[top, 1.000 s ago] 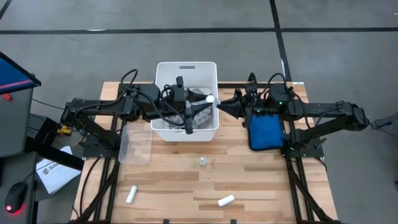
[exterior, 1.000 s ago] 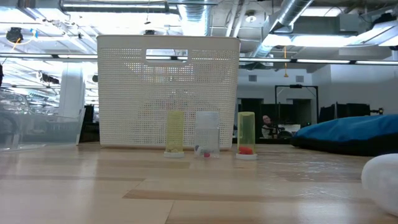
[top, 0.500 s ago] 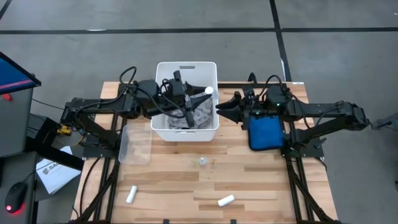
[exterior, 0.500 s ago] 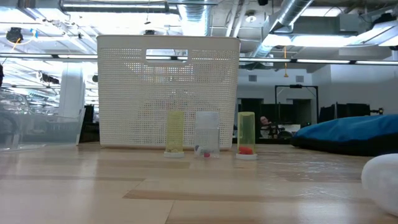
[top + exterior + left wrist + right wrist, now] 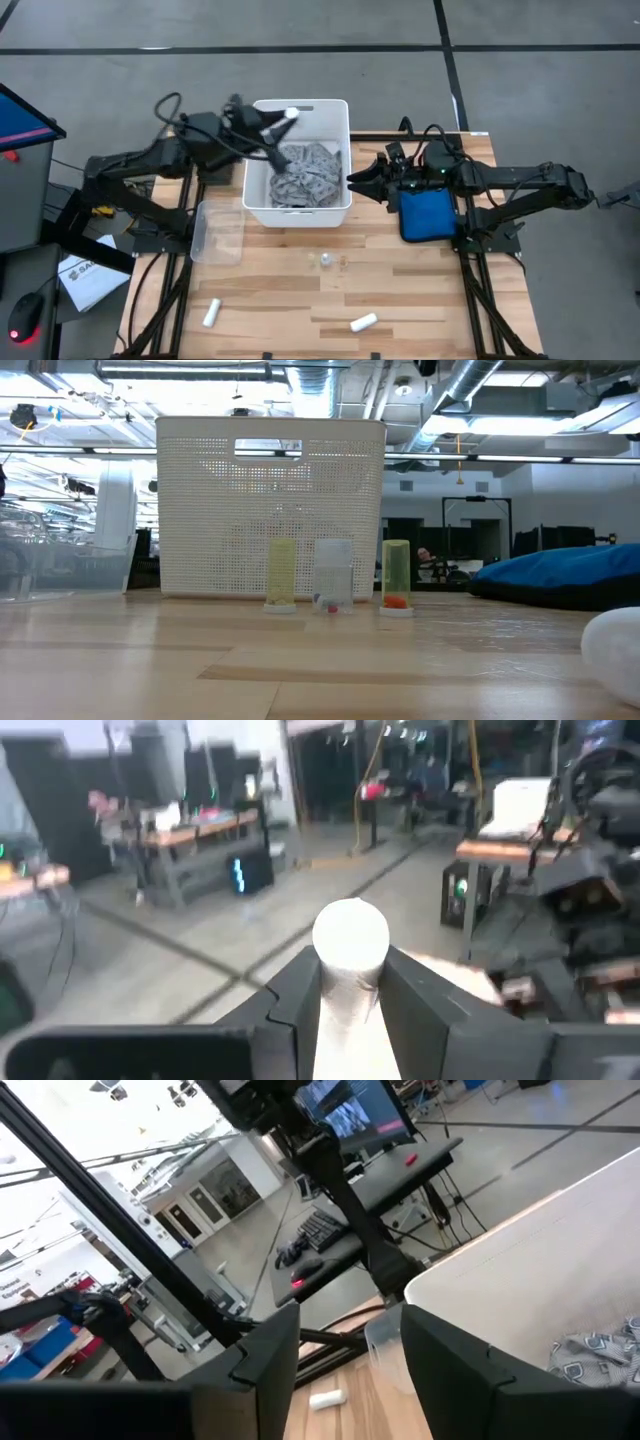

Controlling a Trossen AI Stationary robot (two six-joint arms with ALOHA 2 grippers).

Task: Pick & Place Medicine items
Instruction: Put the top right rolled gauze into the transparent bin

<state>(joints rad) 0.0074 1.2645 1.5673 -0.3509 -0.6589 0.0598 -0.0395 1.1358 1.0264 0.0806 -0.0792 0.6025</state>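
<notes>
My left gripper (image 5: pixel 277 125) is shut on a white tube (image 5: pixel 290 114), one of the medicine items, above the far left part of the white bin (image 5: pixel 300 208). A grey patterned cloth (image 5: pixel 305 172) lies in the bin. My right gripper (image 5: pixel 352 184) stands open just outside the bin's right wall, with nothing between its fingers. Two more white tubes (image 5: pixel 211 313) (image 5: pixel 363 322) lie on their sides near the table's near edge. Tiny vials (image 5: pixel 325 261) stand upright in the middle of the table, in front of the bin. My left gripper pinches the white tube's shaft (image 5: pixel 348 1020) between its two fingers. The tube lies along the fingers and its round free end (image 5: pixel 350 934) sticks out past the fingertips. The fingers come about level from the table's left. The tube is lifted clear above the bin.
A blue padded pouch (image 5: pixel 425 212) lies under my right arm, to the right of the bin. A clear plastic container (image 5: pixel 215 232) sits left of the bin's near corner. In the low view the vials (image 5: pixel 333 575) stand right before the bin's perforated wall (image 5: pixel 200 510).
My right gripper has opened beside the bin's right wall and let go of the tube. My left gripper has swung toward the table's left and far edge, turning as it went. It has carried the tube from the bin's right side to its far left part.
</notes>
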